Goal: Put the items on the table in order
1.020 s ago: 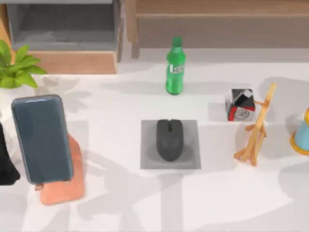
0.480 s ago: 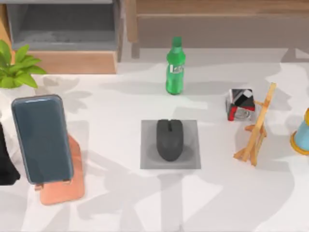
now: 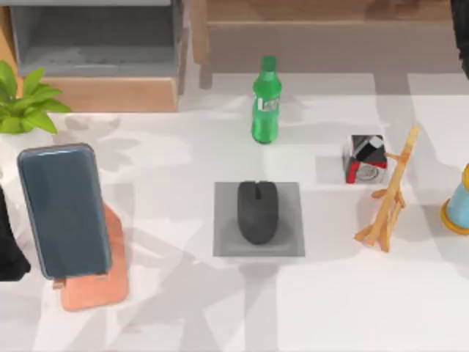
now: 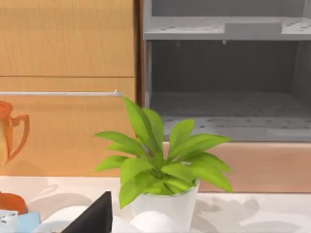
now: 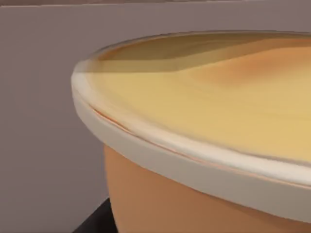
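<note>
At the table's (image 3: 220, 308) left, your smartphone (image 3: 64, 209) leans in a copper stand (image 3: 99, 286) (easily toppled by a careless arm). At centre, the mouse (image 3: 257, 212) rests on a grey pad (image 3: 293, 242). Whether either gripper's fingers are apart or together, I cannot tell.

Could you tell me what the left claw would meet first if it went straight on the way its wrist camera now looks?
Most likely the potted plant, straight ahead on the table; behind it stands a grey shelf. Depth is hard to judge.
</note>
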{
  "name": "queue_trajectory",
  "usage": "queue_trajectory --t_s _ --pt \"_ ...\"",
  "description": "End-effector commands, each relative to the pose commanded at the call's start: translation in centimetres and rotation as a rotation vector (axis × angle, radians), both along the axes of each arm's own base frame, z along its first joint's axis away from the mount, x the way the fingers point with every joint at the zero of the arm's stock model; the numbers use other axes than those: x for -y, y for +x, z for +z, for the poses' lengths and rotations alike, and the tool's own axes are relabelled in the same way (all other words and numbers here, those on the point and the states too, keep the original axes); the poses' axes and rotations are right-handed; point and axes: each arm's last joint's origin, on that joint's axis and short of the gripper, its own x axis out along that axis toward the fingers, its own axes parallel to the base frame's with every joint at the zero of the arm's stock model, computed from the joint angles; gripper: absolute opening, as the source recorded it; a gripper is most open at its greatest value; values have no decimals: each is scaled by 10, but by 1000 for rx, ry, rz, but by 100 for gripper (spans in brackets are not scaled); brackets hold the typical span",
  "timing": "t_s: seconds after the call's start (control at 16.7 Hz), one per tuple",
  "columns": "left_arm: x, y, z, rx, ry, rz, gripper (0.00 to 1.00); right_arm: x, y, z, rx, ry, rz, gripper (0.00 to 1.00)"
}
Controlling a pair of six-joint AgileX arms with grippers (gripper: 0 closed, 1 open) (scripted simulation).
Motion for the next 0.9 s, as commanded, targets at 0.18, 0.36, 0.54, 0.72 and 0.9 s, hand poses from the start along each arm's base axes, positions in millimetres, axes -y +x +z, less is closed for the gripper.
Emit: queue_trajectory --t_s 0.18,0.36,0.54,0.72,0.9 --pt "0 0 0 0 0 0 100 -54 8 9 -54 3 32 0" --pt "0 0 0 0 0 0 100 -99 10 14 -103 -4 57 0" --pt "0 0 0 0 0 0 100 -126 9 12 -148 -18 68 0" --pt "0 0 0 0 0 0 100 -132 10 8 -170 -28 66 0" --pt "0 0 0 0 0 0 100 -132 10 8 -170 -28 66 0"
